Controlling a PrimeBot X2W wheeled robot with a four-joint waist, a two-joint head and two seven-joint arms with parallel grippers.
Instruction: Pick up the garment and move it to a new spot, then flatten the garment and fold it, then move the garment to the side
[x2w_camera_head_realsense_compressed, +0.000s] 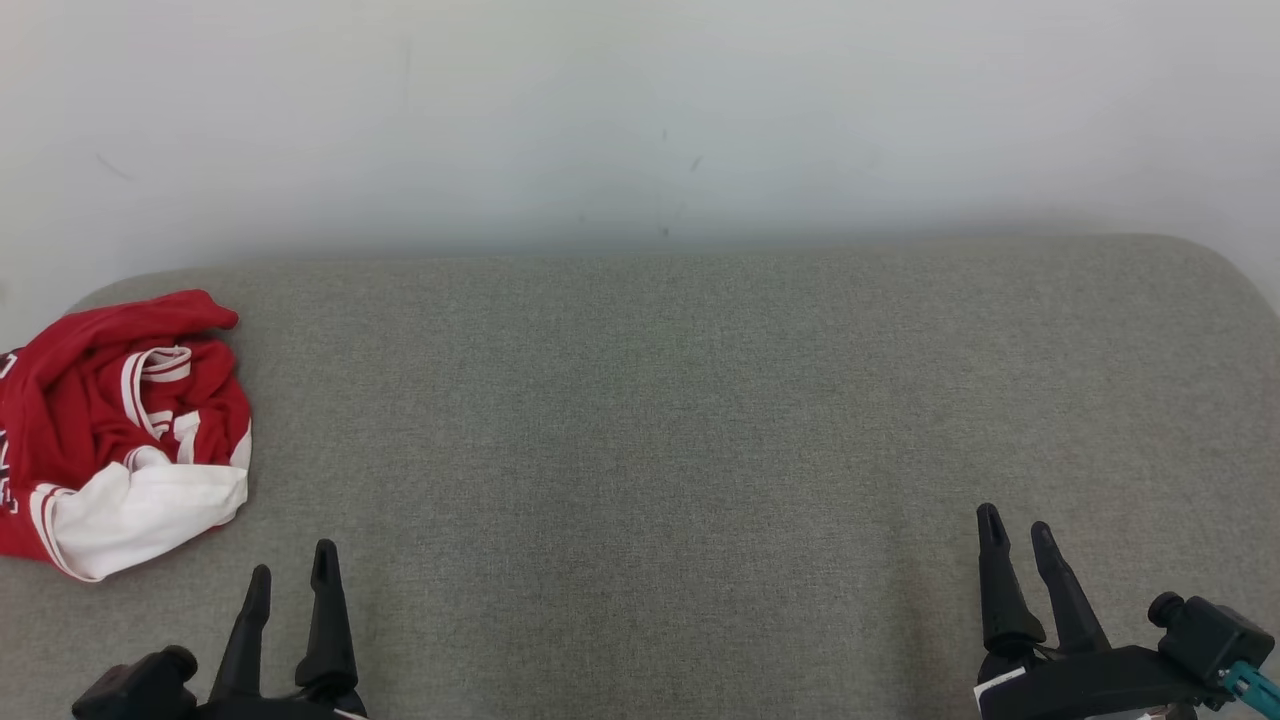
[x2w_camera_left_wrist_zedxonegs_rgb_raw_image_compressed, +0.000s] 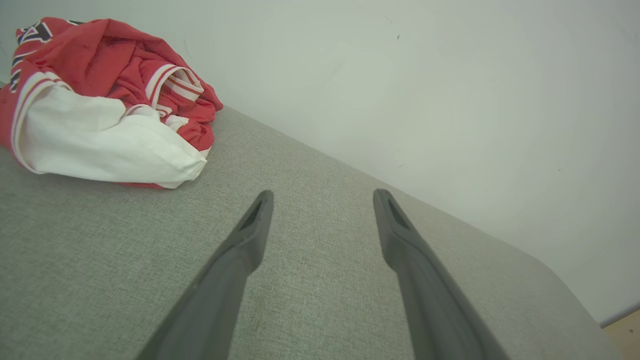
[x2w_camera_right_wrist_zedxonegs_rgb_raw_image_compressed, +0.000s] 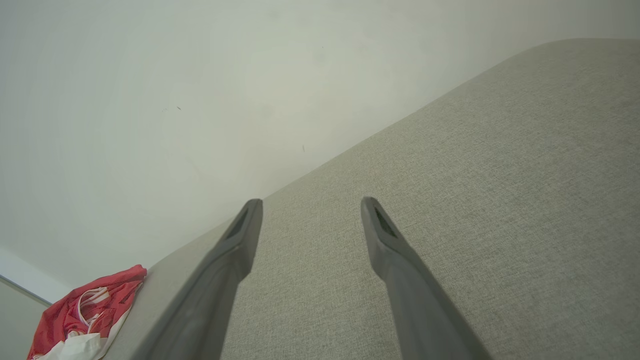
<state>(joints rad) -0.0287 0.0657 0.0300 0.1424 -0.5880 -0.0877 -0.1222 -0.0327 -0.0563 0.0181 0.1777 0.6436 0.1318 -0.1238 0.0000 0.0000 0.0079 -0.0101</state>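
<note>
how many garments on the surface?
1: a crumpled red-and-white garment at the left edge of the grey surface, ahead of the left end effector; another could hide beneath the heap.

We see the garment (x2w_camera_head_realsense_compressed: 120, 430), at the bench's left edge, as soft matt cloth, crumpled into loose folds. The bench (x2w_camera_head_realsense_compressed: 650, 450) is covered in grey woven fabric, matt, with a fine, slightly rough grain. Beyond its far edge the wall (x2w_camera_head_realsense_compressed: 640, 120) looks smooth, matt and painted, with faint scuffs. The left gripper (x2w_camera_head_realsense_compressed: 292, 558) and right gripper (x2w_camera_head_realsense_compressed: 1015, 519) have dark, smooth, dull plastic-looking fingers.
</note>
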